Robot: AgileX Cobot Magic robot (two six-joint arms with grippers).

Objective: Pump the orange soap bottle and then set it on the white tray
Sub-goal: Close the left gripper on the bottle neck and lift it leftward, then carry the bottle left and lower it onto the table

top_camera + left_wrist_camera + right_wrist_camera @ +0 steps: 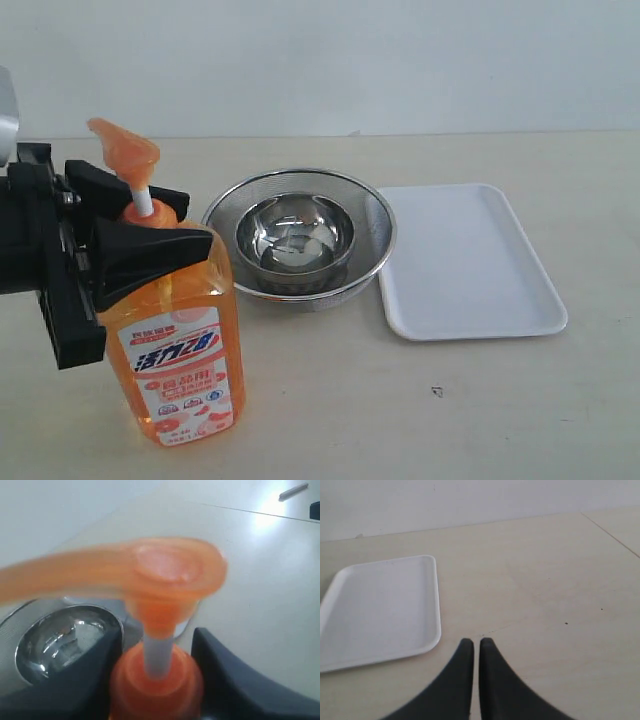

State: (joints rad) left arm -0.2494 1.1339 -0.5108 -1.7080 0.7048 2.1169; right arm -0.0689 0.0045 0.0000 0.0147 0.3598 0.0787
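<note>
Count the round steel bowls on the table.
2, nested: a wide mesh-sided bowl stands between the orange soap bottle and the white tray, and a smaller shiny bowl sits inside it. Another underneath would be hidden.

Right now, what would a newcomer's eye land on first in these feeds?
The tall orange soap bottle stands at front left of the exterior view, with the left gripper flanking its neck under the pump head. To its right sit nested steel bowls, then the white tray, bare; the right gripper is shut above the table near it.
</note>
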